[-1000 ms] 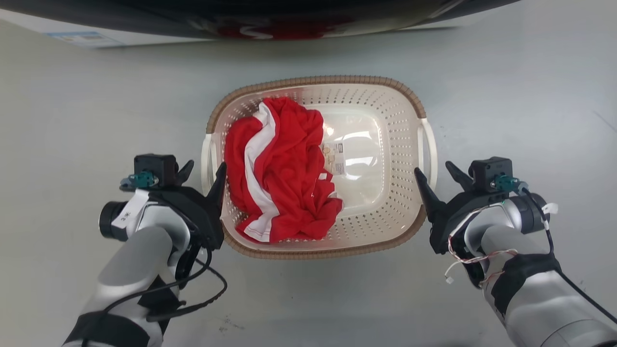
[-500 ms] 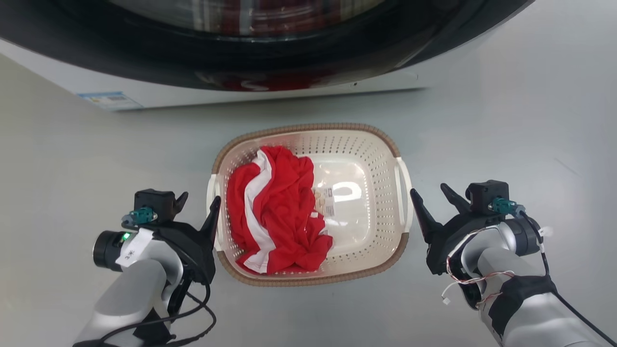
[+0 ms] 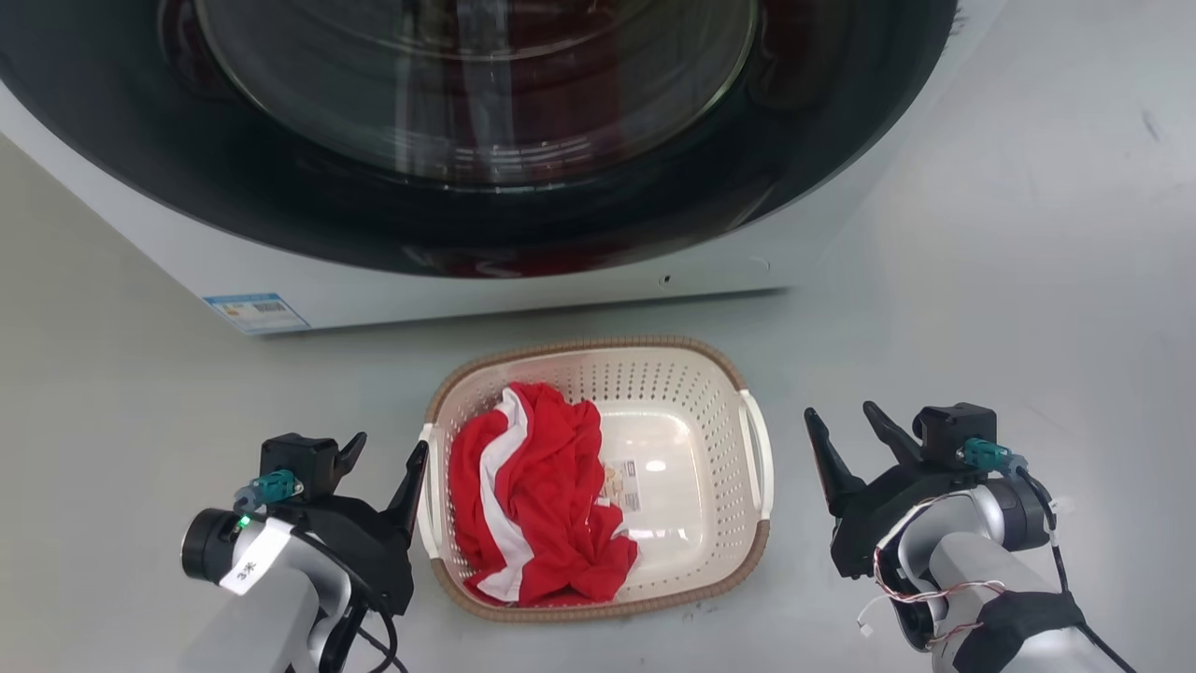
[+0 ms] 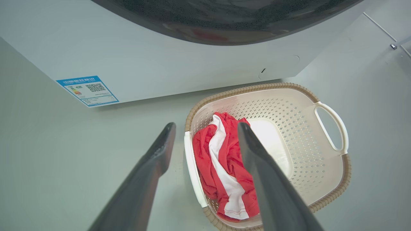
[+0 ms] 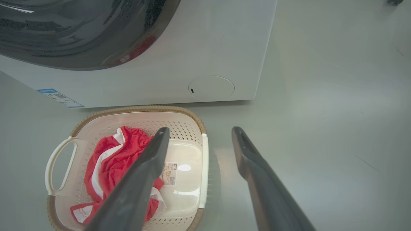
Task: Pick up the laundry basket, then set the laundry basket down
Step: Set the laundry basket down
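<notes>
Cream-white plastic with perforated walls and a brown woven-look rim, the laundry basket (image 3: pixel 696 411) stands upright on the grey floor (image 3: pixel 981 280), just in front of the white washing machine (image 3: pixel 486 290) (its dark round door (image 3: pixel 467 215) looms at the top of the head view). A crumpled red and white garment (image 3: pixel 537 505) lies in the basket's left half, and a small label (image 3: pixel 628 486) shows on the bare base beside it. The left gripper (image 3: pixel 388 447) sits by the basket's left handle (image 3: pixel 428 495), fingers spread and holding nothing. Its inner finger overlaps that handle in the head view, though I cannot tell whether they touch. The right gripper (image 3: pixel 841 416) is likewise spread and empty, near the right handle (image 3: pixel 757 467) with a strip of floor between them.
</notes>
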Robot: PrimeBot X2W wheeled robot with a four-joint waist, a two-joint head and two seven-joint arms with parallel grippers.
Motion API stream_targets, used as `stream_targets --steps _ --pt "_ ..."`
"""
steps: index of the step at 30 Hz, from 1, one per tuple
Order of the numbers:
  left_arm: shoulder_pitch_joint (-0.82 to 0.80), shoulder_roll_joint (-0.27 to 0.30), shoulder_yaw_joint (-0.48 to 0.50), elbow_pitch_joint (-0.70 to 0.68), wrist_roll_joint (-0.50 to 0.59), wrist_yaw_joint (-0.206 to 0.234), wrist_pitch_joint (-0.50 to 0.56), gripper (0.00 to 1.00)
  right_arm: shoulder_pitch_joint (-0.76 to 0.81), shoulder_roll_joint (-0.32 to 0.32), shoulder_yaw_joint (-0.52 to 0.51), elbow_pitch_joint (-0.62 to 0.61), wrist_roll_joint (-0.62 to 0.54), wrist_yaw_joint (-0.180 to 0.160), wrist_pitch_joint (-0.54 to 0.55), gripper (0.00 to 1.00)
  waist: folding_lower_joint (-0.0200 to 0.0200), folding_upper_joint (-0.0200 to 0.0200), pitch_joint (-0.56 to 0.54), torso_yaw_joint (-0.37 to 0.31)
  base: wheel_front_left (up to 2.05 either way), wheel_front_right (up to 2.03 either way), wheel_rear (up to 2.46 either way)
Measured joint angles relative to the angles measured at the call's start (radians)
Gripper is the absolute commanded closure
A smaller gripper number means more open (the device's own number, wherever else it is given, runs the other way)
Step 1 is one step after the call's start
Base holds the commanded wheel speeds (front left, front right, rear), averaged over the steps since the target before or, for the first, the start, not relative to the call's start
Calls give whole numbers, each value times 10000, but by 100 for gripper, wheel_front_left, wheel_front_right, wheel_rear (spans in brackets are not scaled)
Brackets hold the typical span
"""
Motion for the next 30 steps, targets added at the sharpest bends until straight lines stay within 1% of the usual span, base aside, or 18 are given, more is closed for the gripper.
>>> stream_targets --steps 4,6,7,11,12,18,22,26,30 --pt "319 127 244 -617 38 251 0 0 336 -88 -151 -614 -127 -224 -2 0 1 0 -491 -2 0 0 0" --pt "448 199 410 -1009 50 274 0 0 505 -184 -278 -972 -165 -324 -2 0 1 0 -715 8 0 0 0" --pt "509 222 460 -1206 59 353 0 0 588 -259 -330 -1133 -182 -374 -2 0 1 0 -823 18 0 0 0" --pt "829 376 633 -1988 207 571 0 0 941 -487 -552 -1856 -418 -677 -2 0 1 0 -1208 79 0 0 0" --pt "966 453 717 -2197 238 629 0 0 1017 -491 -570 -2063 -520 -685 -2 0 1 0 -1296 96 0 0 0" --pt "1950 767 1164 -3753 635 1175 -2 0 1542 -560 -688 -3400 -926 -1074 -4 0 1 1 -1781 148 0 0 0" --pt "2582 911 1455 -5007 874 1628 -2 0 2087 -732 -844 -4247 -1258 -1361 -2 0 1 1 -2071 154 0 0 0" --pt "3266 1141 1712 -6224 1273 2033 -2 0 2711 -911 -1012 -5143 -1478 -1561 -4 0 2 1 -2352 165 0 0 0" --pt "3993 1252 1927 -7371 1492 2234 -2 0 3335 -1112 -1221 -5963 -1726 -1691 -4 0 2 1 -2623 188 0 0 0"
